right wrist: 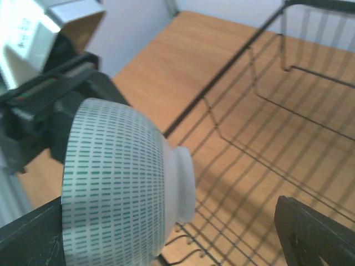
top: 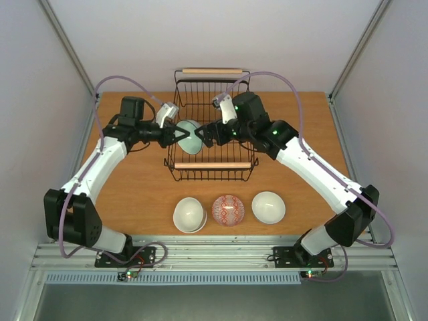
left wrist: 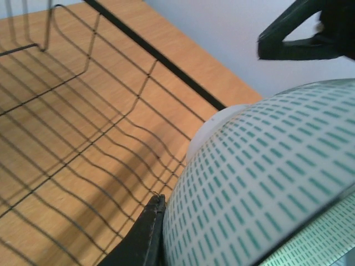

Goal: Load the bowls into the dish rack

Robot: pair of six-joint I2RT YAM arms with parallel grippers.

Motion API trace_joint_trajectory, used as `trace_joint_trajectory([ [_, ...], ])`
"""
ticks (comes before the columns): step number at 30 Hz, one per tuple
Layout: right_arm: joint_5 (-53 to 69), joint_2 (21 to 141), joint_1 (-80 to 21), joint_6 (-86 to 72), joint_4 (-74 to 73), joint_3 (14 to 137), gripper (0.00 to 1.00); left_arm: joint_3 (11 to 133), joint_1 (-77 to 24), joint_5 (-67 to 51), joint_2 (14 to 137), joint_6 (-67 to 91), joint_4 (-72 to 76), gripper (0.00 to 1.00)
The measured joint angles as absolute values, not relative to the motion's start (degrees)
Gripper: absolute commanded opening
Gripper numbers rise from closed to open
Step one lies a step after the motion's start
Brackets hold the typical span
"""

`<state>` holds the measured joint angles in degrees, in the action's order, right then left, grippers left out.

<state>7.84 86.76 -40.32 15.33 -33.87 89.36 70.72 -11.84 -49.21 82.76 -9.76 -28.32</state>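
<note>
While over rack (top: pixel 211 165), bowl (top: pixel 191 138) in left claw (top: pixel 178 134)

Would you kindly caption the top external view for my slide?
Left gripper holds a pale green ceramic bowl over the black wire dish rack, right gripper open beside it.

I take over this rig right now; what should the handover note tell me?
Left gripper: jaws shut on the green bowl, held on its side over the dish rack.
Right gripper: jaws open, beside that bowl, holding nothing.
On the table, near edge: cream bowl, red bowl, white bowl.
Done: no bowl in the rack yet.
To do: set the green bowl down, then load the others.
</note>
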Motion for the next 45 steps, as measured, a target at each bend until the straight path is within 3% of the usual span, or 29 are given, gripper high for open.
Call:
trace_joint_trajectory([
  [5,20.5,86.8,-38.1,15.4,-31.7,89.1,0.98,70.8,-7.4,-62.3,85.9,-9.4,-28.3,0.00],
  [12,27.5,87.9,-36.9,15.3,-31.0,87.9,0.99,68.8,-3.7,-71.8,87.4,-2.9,-21.1,0.00],
  [20,35.7,90.8,-36.6,13.5,-28.0,87.2,0.99,66.7,-3.3,-74.2,87.4,2.4,-15.4,0.01],
  [32,38.3,91.8,-36.6,12.3,-23.2,86.8,0.97,66.5,-3.9,-74.4,87.4,3.2,-14.7,0.00],
  [34,38.9,92.5,-36.7,12.2,-22.8,86.9,0.92,66.4,-4.0,-74.3,87.4,3.2,-14.7,0.00],
  [38,40.0,93.5,-36.8,11.9,-22.2,87.7,0.70,66.3,-3.9,-74.0,87.4,3.2,-14.7,0.00],
  [42,39.7,93.7,-37.0,12.5,-21.8,88.2,0.55,66.1,-3.8,-73.6,87.4,5.2,-15.7,0.00],
  [45,39.7,93.8,-37.0,12.4,-21.8,88.2,0.34,66.0,-3.8,-73.7,87.5,5.4,-15.7,0.00],
])
